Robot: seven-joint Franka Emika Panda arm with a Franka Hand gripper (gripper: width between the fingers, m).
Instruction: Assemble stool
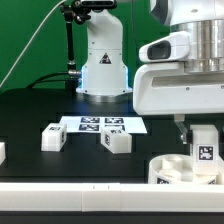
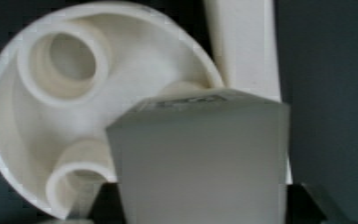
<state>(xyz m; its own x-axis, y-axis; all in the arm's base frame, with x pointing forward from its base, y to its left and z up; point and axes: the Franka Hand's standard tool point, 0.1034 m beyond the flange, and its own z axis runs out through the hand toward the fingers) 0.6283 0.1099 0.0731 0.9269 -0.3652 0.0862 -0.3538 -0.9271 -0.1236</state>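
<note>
My gripper [image 1: 199, 134] is shut on a white blocky stool leg [image 1: 206, 148] whose tag faces the exterior camera. It holds the leg upright just above the round rimmed seat [image 1: 172, 172] at the exterior view's lower right. In the wrist view the held leg [image 2: 201, 150] fills the middle between my dark fingers [image 2: 105, 206]. Behind it lies the seat [image 2: 51, 120], showing a round socket. Two more legs lie on the black table, one [image 1: 52, 136] at the left and one [image 1: 115, 142] near the middle.
The marker board [image 1: 100, 124] lies flat behind the two loose legs. The arm's white base [image 1: 103, 62] stands at the back. A white rail [image 1: 70, 190] runs along the table's front edge. A small white piece [image 1: 2, 151] shows at the far left edge.
</note>
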